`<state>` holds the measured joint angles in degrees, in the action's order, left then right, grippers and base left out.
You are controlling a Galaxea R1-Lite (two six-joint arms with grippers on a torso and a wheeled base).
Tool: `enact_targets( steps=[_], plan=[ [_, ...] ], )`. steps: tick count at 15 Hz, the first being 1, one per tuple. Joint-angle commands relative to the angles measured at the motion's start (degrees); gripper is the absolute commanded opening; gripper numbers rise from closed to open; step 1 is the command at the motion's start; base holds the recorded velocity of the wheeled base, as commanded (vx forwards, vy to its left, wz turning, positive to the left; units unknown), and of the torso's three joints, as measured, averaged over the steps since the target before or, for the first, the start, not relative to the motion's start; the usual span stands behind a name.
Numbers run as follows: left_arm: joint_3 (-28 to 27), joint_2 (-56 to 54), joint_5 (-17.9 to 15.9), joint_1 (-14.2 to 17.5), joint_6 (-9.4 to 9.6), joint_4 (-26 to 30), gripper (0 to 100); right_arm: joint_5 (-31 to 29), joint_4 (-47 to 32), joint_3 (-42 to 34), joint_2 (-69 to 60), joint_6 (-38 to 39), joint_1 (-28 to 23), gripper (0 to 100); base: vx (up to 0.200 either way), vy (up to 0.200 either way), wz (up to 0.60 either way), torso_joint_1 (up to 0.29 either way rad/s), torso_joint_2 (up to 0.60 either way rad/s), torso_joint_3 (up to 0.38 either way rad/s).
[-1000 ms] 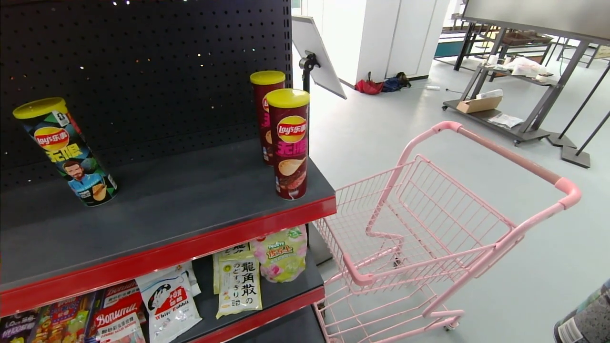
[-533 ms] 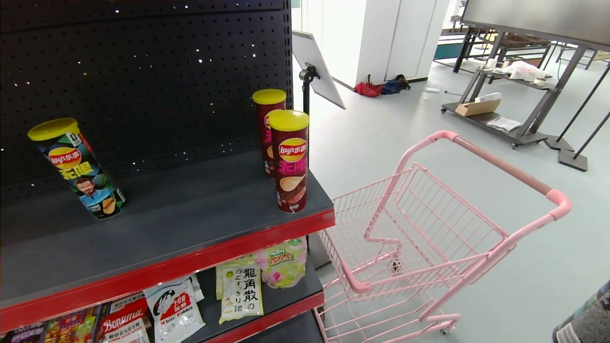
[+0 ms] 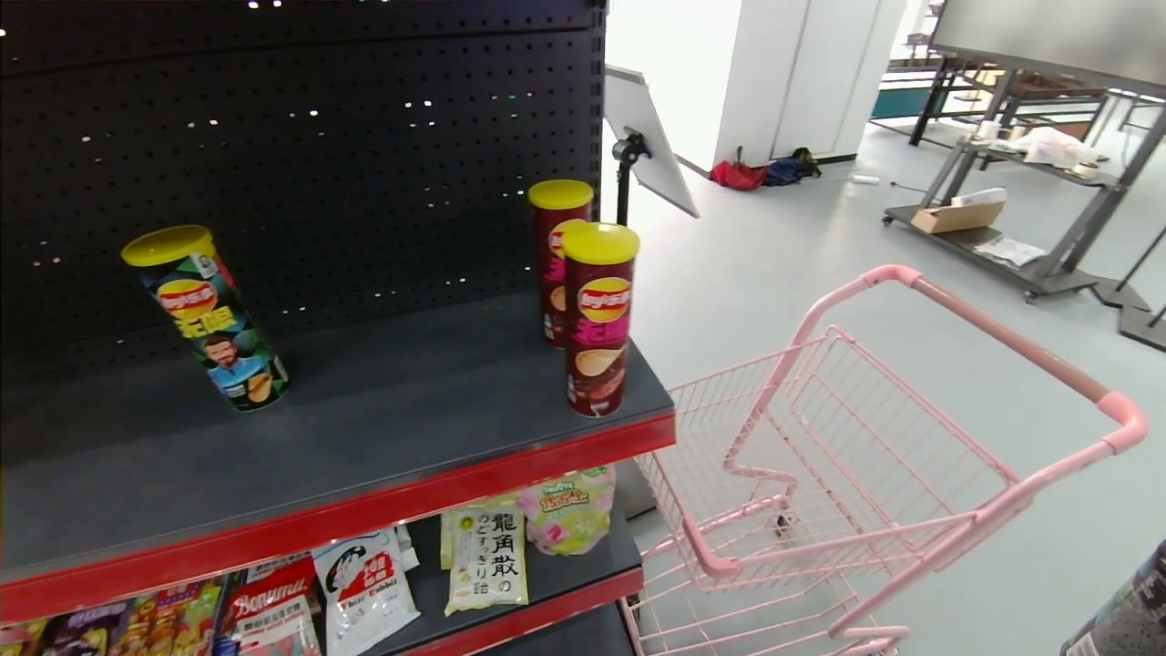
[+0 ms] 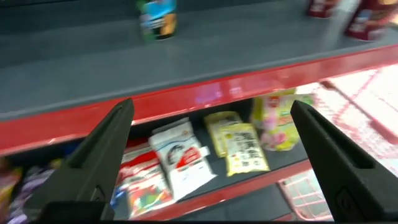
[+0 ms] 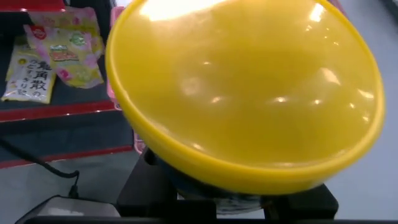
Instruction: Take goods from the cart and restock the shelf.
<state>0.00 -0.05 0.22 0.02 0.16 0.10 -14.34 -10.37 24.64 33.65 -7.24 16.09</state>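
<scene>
Three yellow-lidded chip cans stand on the dark upper shelf [image 3: 383,401]: a green-patterned one [image 3: 208,321] at the left, and two maroon ones [image 3: 598,321] [image 3: 552,260] at the right end by the red front edge. The pink cart [image 3: 865,474] stands to the right of the shelf, its basket bare. My right gripper [image 5: 230,202] is shut on another chip can, whose yellow lid [image 5: 242,87] faces the wrist camera; a bit of that can [image 3: 1125,615] shows low at the right. My left gripper [image 4: 211,109] is open in front of the shelf's red edge [image 4: 205,93], holding nothing.
Snack bags [image 3: 483,556] lie on the lower shelf [image 3: 601,556], among them a white one [image 4: 183,162] and yellow-green ones [image 4: 273,121]. A black pegboard [image 3: 301,164] backs the shelf. Open grey floor [image 3: 774,264] lies beyond the cart, with metal racks [image 3: 1020,210] farther back.
The whole head picture has shifted, with shelf and cart sliding rightward and down, so the camera moved. The cans on the shelf keep their places.
</scene>
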Motion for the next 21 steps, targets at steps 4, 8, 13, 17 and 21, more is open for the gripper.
enact_targets(
  steps=[4,8,13,17,21],
  plan=[
    [0.0,0.05,0.04,-0.02,0.02,-0.01,100,0.01,0.0,-1.17,-1.21,-0.05,-0.01,0,0.0,0.0,0.6,0.01,0.0,0.001],
    [0.0,0.05,0.04,-0.02,0.02,-0.01,100,0.27,0.0,-3.28,-4.99,-0.41,0.08,0,0.0,0.0,0.0,0.0,0.0,0.0],
    [0.0,0.05,0.04,-0.02,0.28,-0.01,100,4.14,-0.08,-8.55,-17.3,-0.14,0.43,0,0.0,0.12,0.0,-0.002,0.0,0.002],
    [0.0,0.05,0.04,-0.02,0.28,-0.01,100,8.45,-0.08,-9.34,-21.96,1.7,0.26,0,0.0,0.2,0.0,0.004,0.01,0.001],
    [0.0,0.05,0.04,-0.02,0.28,-0.01,100,9.94,0.0,-11.01,-23.45,1.97,0.87,0,0.0,0.2,0.0,0.004,0.0,0.002]
  ],
)
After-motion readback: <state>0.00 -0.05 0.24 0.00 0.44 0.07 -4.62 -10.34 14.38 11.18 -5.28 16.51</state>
